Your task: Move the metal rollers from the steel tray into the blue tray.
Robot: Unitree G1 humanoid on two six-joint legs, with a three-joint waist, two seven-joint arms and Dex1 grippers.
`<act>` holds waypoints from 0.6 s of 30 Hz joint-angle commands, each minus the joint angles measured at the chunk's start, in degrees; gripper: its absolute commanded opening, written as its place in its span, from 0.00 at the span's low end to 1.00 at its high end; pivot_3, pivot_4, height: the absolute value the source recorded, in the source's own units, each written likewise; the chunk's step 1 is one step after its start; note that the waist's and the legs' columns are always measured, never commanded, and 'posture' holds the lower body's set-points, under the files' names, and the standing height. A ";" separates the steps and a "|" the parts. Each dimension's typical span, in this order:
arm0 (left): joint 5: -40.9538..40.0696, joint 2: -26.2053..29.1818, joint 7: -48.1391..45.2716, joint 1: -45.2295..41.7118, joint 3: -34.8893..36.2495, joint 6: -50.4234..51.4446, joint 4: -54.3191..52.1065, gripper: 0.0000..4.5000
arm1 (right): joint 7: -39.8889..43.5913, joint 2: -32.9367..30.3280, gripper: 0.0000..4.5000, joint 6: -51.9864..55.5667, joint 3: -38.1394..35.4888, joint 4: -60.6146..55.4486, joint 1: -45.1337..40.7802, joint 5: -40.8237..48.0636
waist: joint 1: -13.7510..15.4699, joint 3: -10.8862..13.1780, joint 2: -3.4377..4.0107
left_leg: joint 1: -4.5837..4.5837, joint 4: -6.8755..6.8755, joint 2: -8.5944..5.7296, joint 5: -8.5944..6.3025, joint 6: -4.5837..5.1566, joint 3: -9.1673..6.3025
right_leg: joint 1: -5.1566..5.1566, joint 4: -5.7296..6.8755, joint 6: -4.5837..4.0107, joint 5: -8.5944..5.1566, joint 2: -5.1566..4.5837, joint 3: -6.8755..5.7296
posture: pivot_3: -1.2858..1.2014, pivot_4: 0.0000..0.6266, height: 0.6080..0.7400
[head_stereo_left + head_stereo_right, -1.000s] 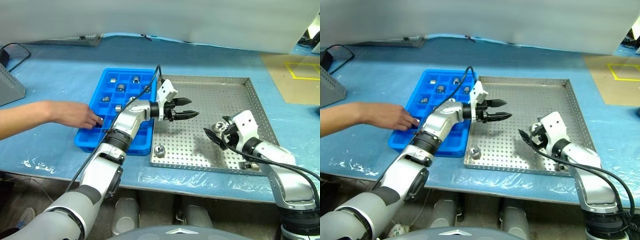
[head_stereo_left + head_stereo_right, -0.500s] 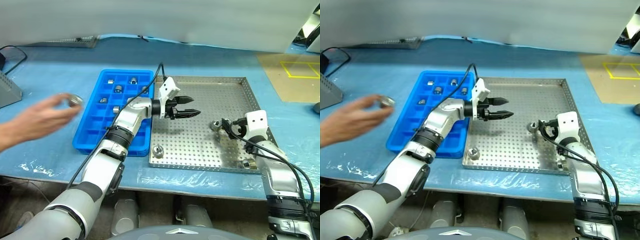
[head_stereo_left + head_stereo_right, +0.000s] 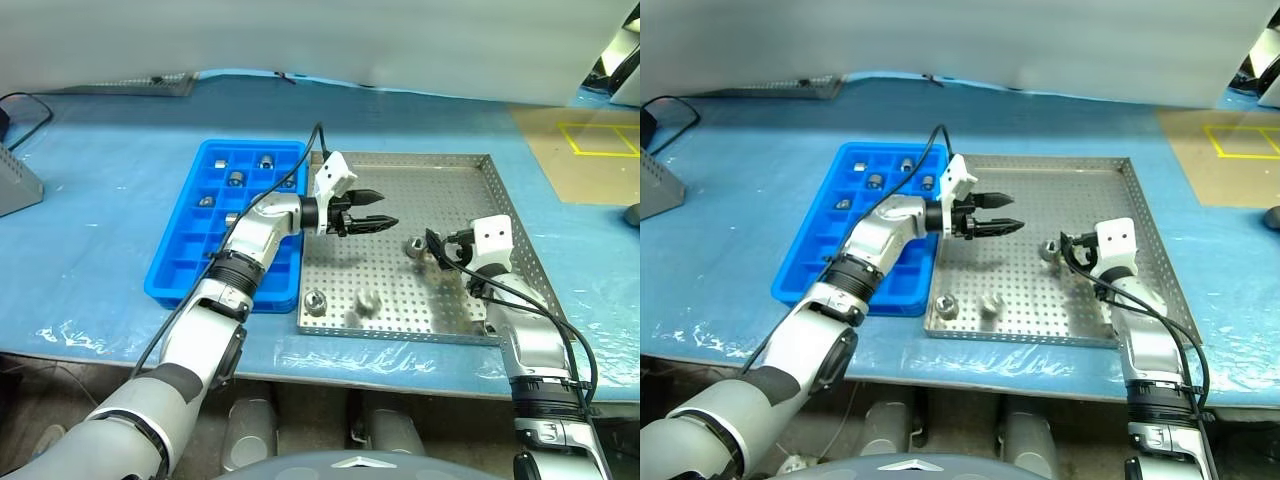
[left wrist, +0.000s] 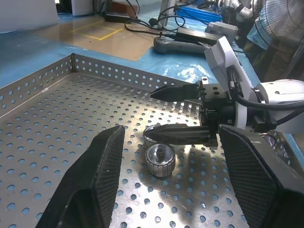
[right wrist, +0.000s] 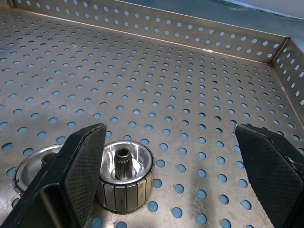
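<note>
You have a square steel tray [image 3: 440, 185] with a hole-dotted floor and low rim. Just left of it lies the glossy blue tray [image 3: 195, 250], its grid compartments holding several metal rollers [image 3: 236, 178]. In the steel tray, 1 ribbed, shiny roller [image 5: 124, 175] with a toothed centre hole sits beside another like it [image 5: 38, 166]; 2 more stand near the front rim [image 3: 317, 300]. Your right gripper [image 3: 432, 252] spreads wide, empty, at the ribbed roller. Your left gripper [image 3: 372, 208] hangs above the steel tray, jaws parted, holding nothing
</note>
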 commanded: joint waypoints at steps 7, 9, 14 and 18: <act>-0.48 0.25 0.49 0.10 1.06 -0.87 -2.21 0.74 | 2.52 -0.11 1.00 1.65 2.95 -0.98 0.90 -0.28 | 0.01 0.00 0.00 | 0.01 -0.02 0.00 0.00 0.00 0.00 | 0.01 -0.01 0.01 0.00 0.00 0.00 | 0.48 0.24 1.00; -0.40 0.35 0.58 0.17 1.08 -1.05 -2.11 0.74 | 3.00 0.04 1.00 1.89 3.08 -1.14 0.88 0.16 | 0.05 0.00 -0.01 | 0.01 -0.03 -0.01 0.00 -0.01 0.00 | 0.01 -0.04 0.01 -0.01 0.00 0.00 | 0.49 0.24 1.00; -0.37 0.75 0.59 0.28 1.24 -1.16 -2.03 0.74 | 6.37 -0.09 1.00 3.61 4.66 -3.51 1.60 1.75 | 0.06 0.00 -0.01 | -0.01 -0.11 -0.01 -0.01 0.00 0.00 | 0.01 -0.15 0.01 -0.01 0.00 0.00 | 0.49 0.24 1.00; -0.40 0.89 0.96 0.38 1.44 -1.25 -1.86 0.74 | 7.72 -0.51 1.00 4.46 5.53 -4.14 2.08 1.69 | 0.06 0.00 -0.01 | -0.05 -0.17 0.00 -0.03 0.03 0.00 | 0.01 -0.27 0.01 0.00 0.01 -0.01 | 0.49 0.24 1.00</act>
